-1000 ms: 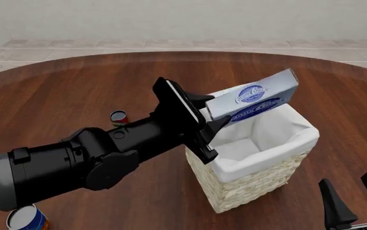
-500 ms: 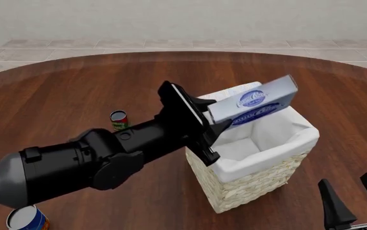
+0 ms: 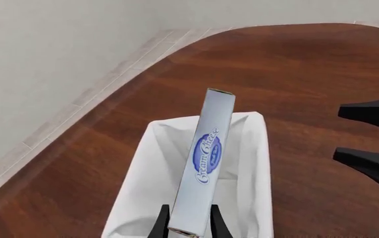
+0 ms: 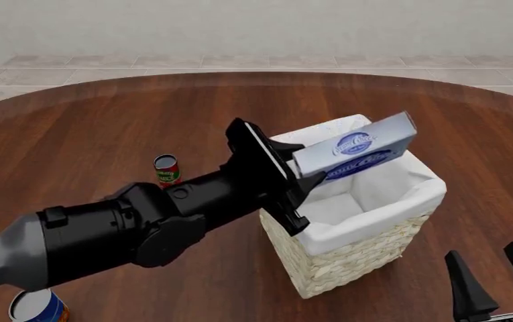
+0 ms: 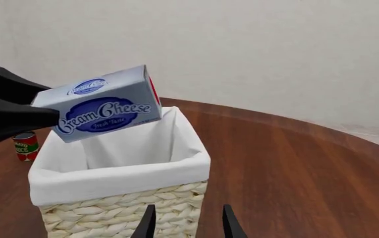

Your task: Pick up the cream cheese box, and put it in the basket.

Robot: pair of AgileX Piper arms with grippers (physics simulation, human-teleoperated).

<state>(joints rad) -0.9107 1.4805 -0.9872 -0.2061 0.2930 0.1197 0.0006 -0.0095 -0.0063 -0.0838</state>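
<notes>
Got the left end effector [image 4: 299,169] clamped on one end of the cream cheese box [image 4: 357,153] so the rest sticks out over the basket [image 4: 346,258] opening — it's in the air, tilted, above the white lining and not inside yet. Right end effector [image 4: 497,282] sits off to the side w/ fingers apart, holding nothing, out of the way. Next I'd prob just let go — looks lined up enough to drop in.

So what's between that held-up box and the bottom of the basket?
Nothing. In the front view, the cream cheese box hangs over the basket, only its white lining beneath.
</notes>
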